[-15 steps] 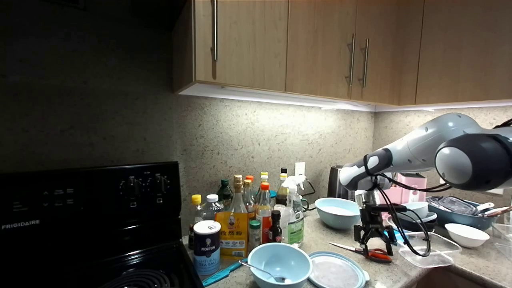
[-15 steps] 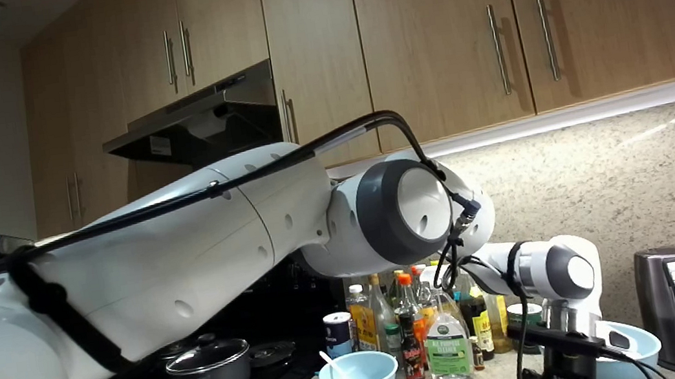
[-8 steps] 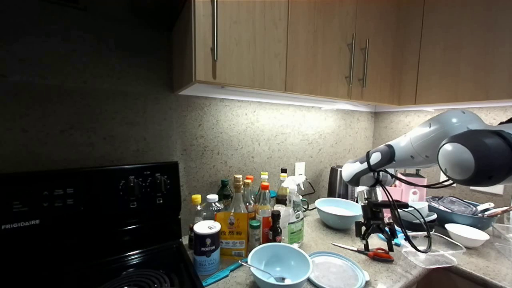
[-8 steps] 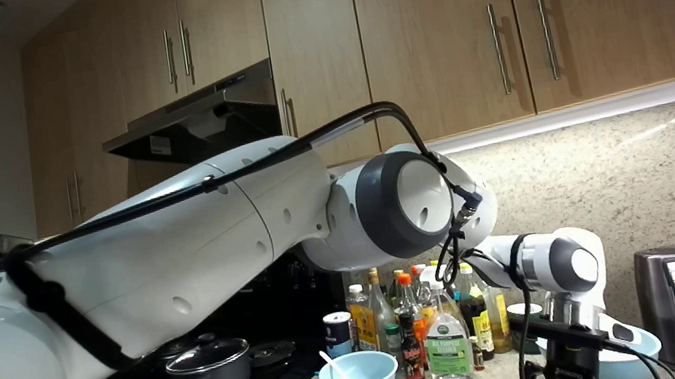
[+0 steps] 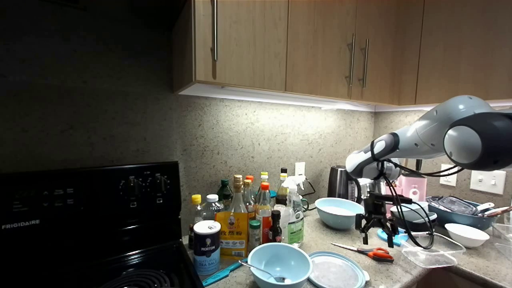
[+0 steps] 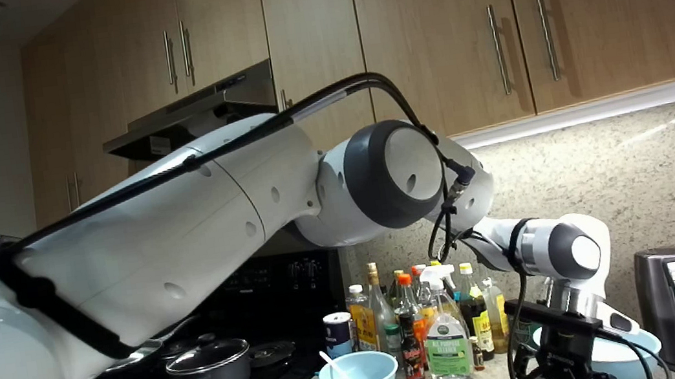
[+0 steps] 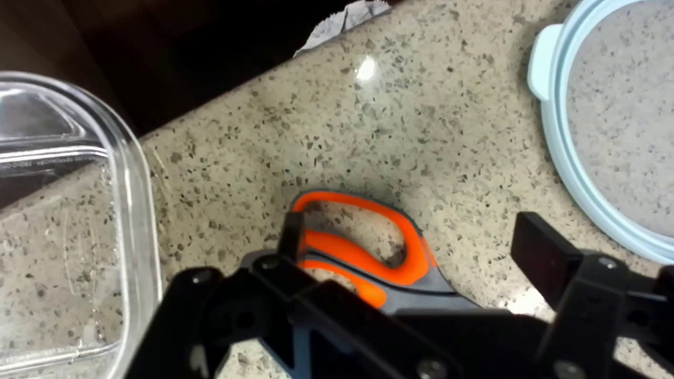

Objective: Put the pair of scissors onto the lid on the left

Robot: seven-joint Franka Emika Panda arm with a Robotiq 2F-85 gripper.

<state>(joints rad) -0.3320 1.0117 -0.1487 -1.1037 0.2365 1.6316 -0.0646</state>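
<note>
The pair of scissors (image 5: 380, 255) lies on the counter, its orange-red handles toward the clear container and its blades pointing back left. In the wrist view the orange handles (image 7: 407, 270) show below the jaws; the blades are hidden behind the gripper. The scissors are out of view in an exterior view. My gripper (image 5: 377, 241) is open and empty, a little above the scissor handles; in the wrist view its fingertips (image 7: 416, 237) stand wide apart. The round lid (image 5: 336, 274), whitish with a pale blue rim, lies flat left of the scissors. Its rim (image 7: 559, 131) shows in the wrist view.
A clear plastic container (image 7: 138, 221) stands beside the scissors near the counter edge (image 7: 226, 97). A pale blue bowl (image 5: 290, 260) with a spoon is left of the lid. A larger bowl (image 5: 336, 218), a spray bottle (image 5: 296, 228) and several bottles stand behind. A bright blue object (image 5: 400, 238) lies behind the gripper.
The gripper has risen off the scissor handles and moved slightly right, staying open. The scissors and the clear container shifted slightly right early on, then stayed still.
</note>
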